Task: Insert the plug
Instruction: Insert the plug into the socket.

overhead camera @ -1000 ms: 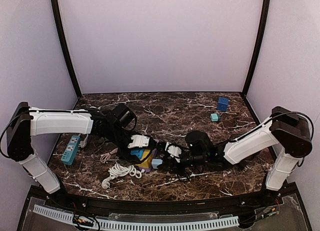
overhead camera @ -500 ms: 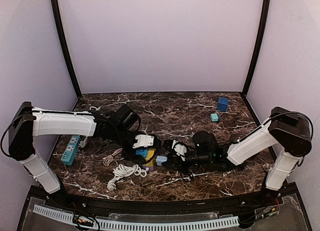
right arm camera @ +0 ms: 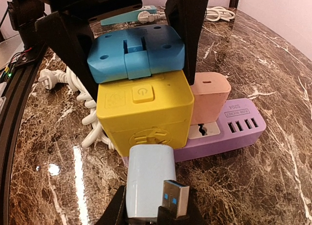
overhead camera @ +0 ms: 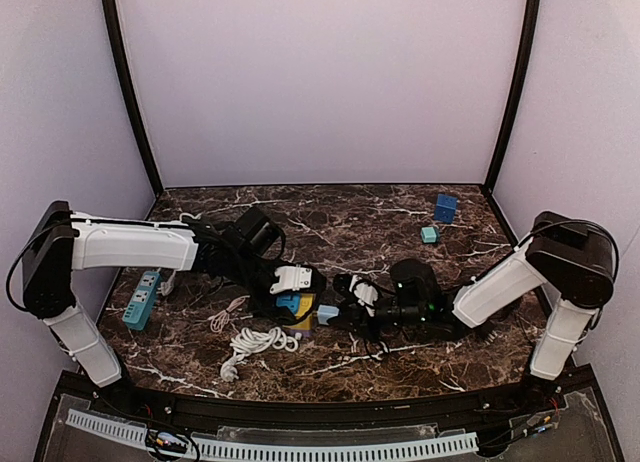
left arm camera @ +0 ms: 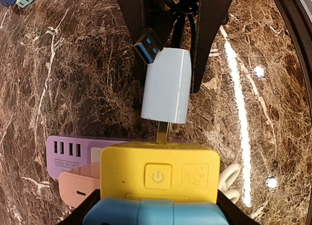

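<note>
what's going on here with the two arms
The left gripper holds a yellow cube socket by a purple power strip. The right gripper grips a light blue USB charger, with its prong at the cube's facing side. The charger's body stands clear of the cube, so the plug is not fully in yet.

walls: plain pale lilac, back and both sides | corner posts: black, slanted | table: dark brown marble, white veins | light: small glare spots on tabletop
</note>
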